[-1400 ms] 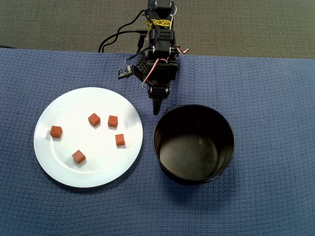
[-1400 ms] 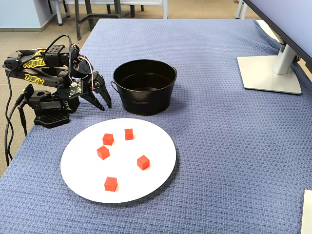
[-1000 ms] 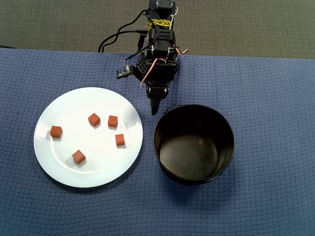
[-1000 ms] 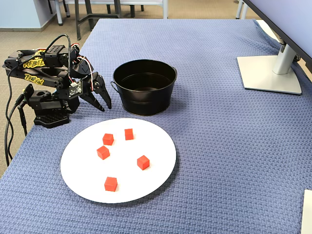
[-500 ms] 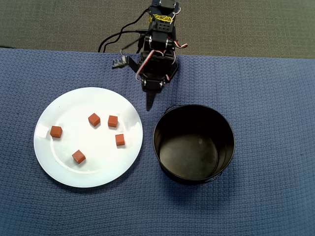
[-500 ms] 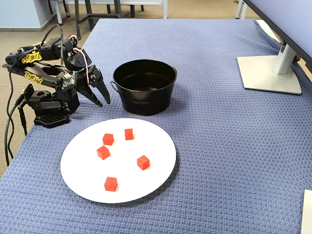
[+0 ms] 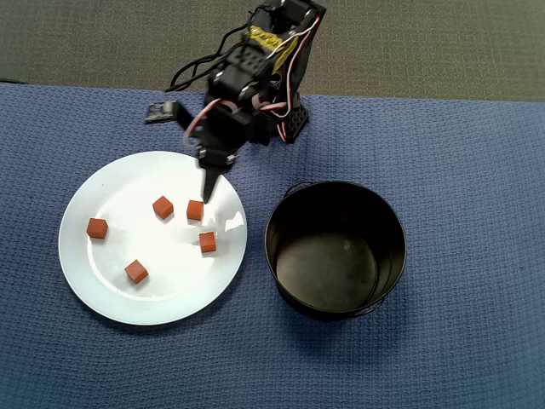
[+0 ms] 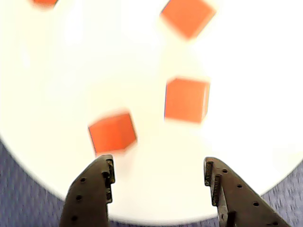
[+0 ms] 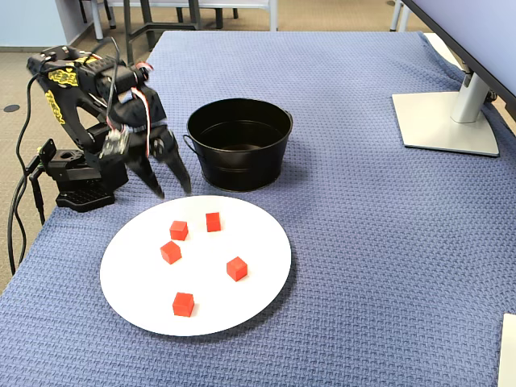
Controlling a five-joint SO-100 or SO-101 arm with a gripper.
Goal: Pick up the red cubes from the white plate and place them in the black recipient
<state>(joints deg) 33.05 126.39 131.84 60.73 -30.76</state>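
Note:
Five red cubes lie spread on the white plate [image 7: 128, 298]. In the overhead view the two nearest the gripper are at the plate's upper right: one [image 7: 195, 210] just below the fingertips and one [image 7: 163, 207] left of it. My gripper [image 7: 207, 183] hangs open and empty just over the plate's rim on the arm's side. In the wrist view its fingers straddle bare plate [image 8: 71, 71], with one cube [image 8: 112, 132] just ahead of the left finger [image 8: 97, 189] and another [image 8: 186, 100] farther ahead. The black recipient [image 7: 328, 273] stands empty right of the plate.
A blue woven cloth [image 9: 363, 266] covers the table. The arm's base [image 9: 81, 189] stands at the cloth's edge behind the plate. A monitor stand [image 9: 447, 121] is at the far right in the fixed view. The pot's wire handle [image 7: 294, 187] faces the arm.

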